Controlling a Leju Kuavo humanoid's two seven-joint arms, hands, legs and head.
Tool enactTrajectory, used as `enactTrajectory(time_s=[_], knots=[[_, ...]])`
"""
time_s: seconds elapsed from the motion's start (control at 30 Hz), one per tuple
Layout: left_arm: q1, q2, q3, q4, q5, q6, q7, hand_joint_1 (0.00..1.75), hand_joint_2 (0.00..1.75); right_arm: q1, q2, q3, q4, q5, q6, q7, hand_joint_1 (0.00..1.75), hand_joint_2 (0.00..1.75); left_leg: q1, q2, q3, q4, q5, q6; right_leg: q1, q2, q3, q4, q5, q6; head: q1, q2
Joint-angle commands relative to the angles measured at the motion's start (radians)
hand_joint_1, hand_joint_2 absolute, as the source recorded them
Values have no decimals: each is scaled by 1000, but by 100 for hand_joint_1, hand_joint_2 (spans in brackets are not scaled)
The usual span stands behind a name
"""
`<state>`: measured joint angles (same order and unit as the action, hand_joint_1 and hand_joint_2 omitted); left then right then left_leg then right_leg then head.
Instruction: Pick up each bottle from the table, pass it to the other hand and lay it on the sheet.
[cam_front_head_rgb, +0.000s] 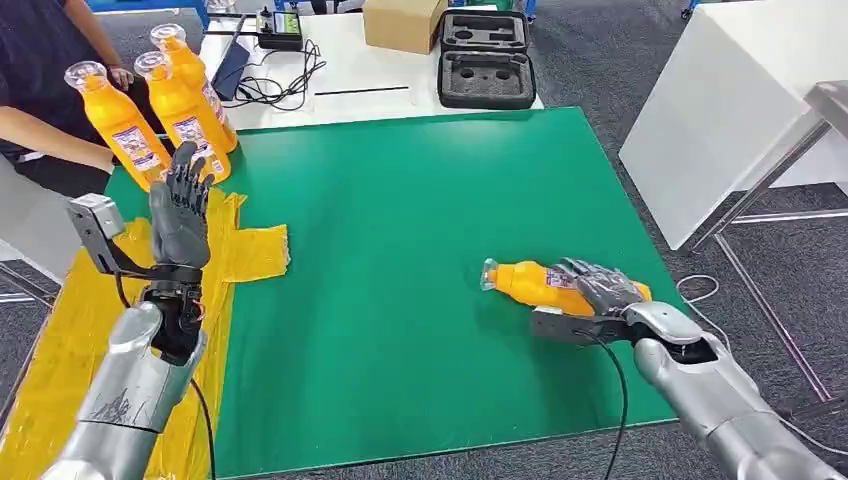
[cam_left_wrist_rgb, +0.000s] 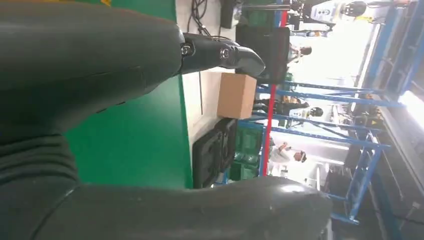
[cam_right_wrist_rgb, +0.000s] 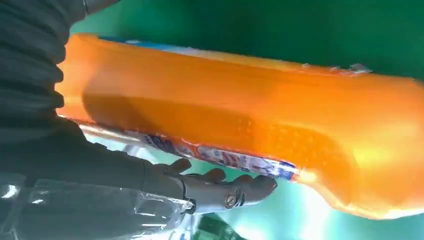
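On the green mat (cam_front_head_rgb: 400, 250), I see my right hand (cam_front_head_rgb: 597, 287) open over an orange bottle (cam_front_head_rgb: 530, 283) — lying flat, clear cap, printed label; left hand (cam_front_head_rgb: 180, 215) raised, fingers spread, holding nothing.

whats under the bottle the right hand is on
The orange bottle lies on its side on the green mat, the right hand open over its rear half. The mat beneath the hand and bottle is bare.

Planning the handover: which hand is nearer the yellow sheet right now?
Left. The left hand is raised, open, above the yellow sheet; the right hand is far across the green mat, open over a lying orange bottle.
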<state>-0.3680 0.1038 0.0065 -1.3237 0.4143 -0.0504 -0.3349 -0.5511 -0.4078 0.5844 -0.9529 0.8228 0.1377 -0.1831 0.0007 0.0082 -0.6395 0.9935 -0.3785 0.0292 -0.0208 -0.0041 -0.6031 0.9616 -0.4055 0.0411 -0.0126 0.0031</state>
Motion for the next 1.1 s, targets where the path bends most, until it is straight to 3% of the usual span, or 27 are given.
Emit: enactTrajectory(time_s=[0.03,0.5,0.83,1.1], knots=[[-10,-10,29,17,5,8,4,0,0,-72,-73,2,51,-8,23,-28,0,175,0,-1,2,1,-2,-1,0,0,2,1,-1,-2,0,0],[119,25,78,-55,35,6,-27,0,0,-200,-30,81,191,-38,31,-68,0,175,1,3,5,0,-3,-1,1,4,3,0,-1,-2,0,0],[141,15,80,-88,35,8,-30,0,0,-179,-12,109,227,-60,22,-82,0,175,1,2,5,0,-3,-2,2,3,5,0,-2,-3,0,0],[120,8,74,-95,31,21,-17,0,0,-159,58,141,329,-72,18,-79,0,175,2,0,5,0,-3,-2,2,1,6,-1,-2,-3,0,0]])
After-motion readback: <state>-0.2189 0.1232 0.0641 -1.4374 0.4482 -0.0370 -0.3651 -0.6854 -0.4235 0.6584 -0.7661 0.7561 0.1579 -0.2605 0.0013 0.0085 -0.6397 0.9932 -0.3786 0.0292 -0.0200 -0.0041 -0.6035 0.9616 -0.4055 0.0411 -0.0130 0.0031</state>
